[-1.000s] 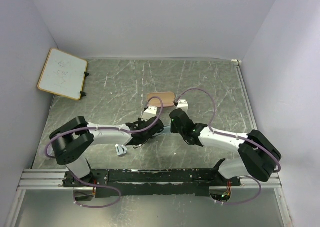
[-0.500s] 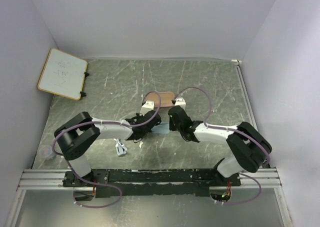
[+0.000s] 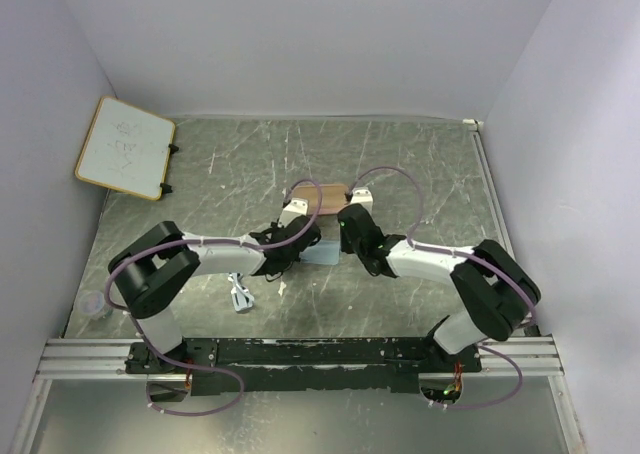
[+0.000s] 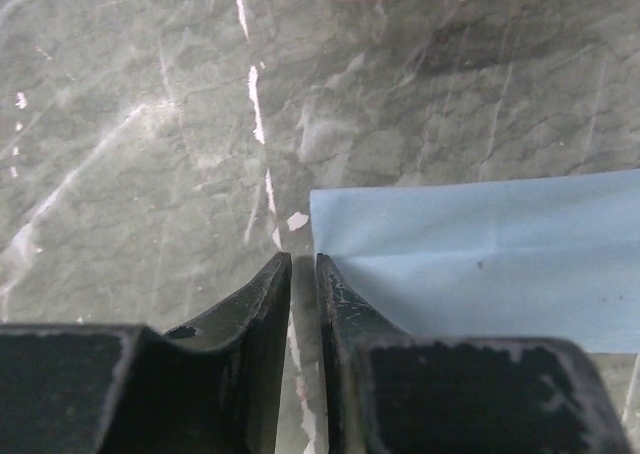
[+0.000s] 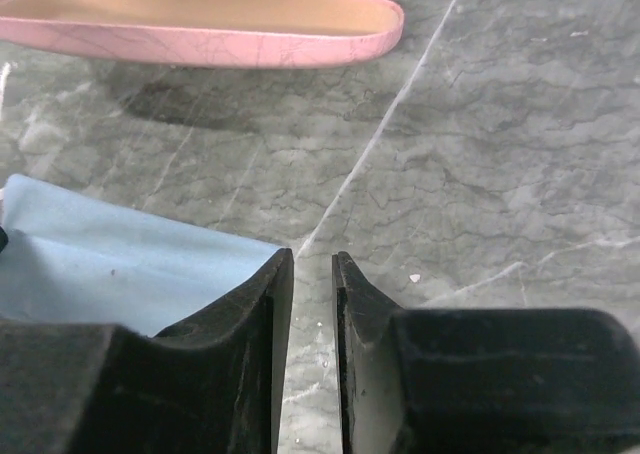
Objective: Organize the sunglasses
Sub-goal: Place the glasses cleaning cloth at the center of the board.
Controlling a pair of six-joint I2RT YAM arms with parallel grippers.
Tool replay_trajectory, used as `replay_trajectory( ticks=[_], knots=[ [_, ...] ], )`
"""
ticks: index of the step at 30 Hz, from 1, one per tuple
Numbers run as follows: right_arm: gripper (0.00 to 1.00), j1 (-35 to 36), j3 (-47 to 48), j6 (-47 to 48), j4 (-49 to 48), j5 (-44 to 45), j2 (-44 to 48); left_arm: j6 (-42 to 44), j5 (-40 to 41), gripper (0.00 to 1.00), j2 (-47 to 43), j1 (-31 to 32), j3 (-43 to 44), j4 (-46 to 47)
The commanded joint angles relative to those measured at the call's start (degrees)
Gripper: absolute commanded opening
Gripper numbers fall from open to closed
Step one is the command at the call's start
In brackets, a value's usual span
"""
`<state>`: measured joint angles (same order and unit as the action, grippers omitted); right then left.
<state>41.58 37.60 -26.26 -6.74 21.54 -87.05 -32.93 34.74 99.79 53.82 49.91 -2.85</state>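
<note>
Left claw [image 4: 303, 274] and right claw [image 5: 312, 269] both opened to a slit, gripping nothing, at opposite ends of the cloth [image 4: 480, 259]. Sunglasses [image 3: 240, 297] lie on desk [image 3: 400, 164] behind left claw, toward its base. Left arm nearer. Long axis unreadable.

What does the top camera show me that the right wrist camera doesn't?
Only the top view: the white sunglasses lying on the near side of the left arm, apart from the cloth, plus the whiteboard at far left. Only the right wrist view: the case is open, nothing visible inside, and the right tool sits at the cloth's corner. Both: cloth, case and marbled table.
</note>
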Motion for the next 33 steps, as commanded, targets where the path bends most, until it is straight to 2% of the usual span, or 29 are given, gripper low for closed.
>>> replay_trajectory(
  ticks=[1, 5, 8, 9, 11, 14, 22, 33],
  knots=[
    [0.23, -0.04, 0.46, 0.69, 2.18, 1.34, 5.34, 0.69, 0.71, 0.28, -5.14, -0.30, 1.02, -4.64],
    [0.17, 0.66, -0.87, -0.42, 3.45, -0.82, 7.76, 0.82, 0.75, 0.29, -8.12, -0.29, 0.37, -5.40],
    [0.01, 0.78, -1.77, -1.08, 2.81, -3.46, 8.10, 0.81, -0.81, 0.27, -8.98, -0.30, -0.45, -4.02],
    [0.00, 0.79, -1.82, -1.25, 2.24, -4.67, 7.78, 0.69, -1.52, 0.24, -8.96, -0.30, -0.66, -3.32],
    [0.00, 0.77, -1.70, -1.40, 1.29, -6.90, 6.54, 0.31, -3.21, 0.14, -8.58, -0.25, -1.11, -1.48],
    [0.00, 0.72, -1.69, -1.89, -0.65, -9.85, 4.95, -0.07, -6.47, 0.07, -7.86, -0.29, -2.04, 1.44],
    [0.00, 0.70, -0.95, -2.44, -3.34, -16.02, 1.80, -0.62, -10.52, 0.07, -7.41, -0.52, -4.41, 6.06],
    [0.00, 0.69, -2.75, -3.00, -3.21, -19.16, 0.23, -1.69, -16.58, 0.07, -4.52, -2.91, -6.26, 12.03]
  ],
)
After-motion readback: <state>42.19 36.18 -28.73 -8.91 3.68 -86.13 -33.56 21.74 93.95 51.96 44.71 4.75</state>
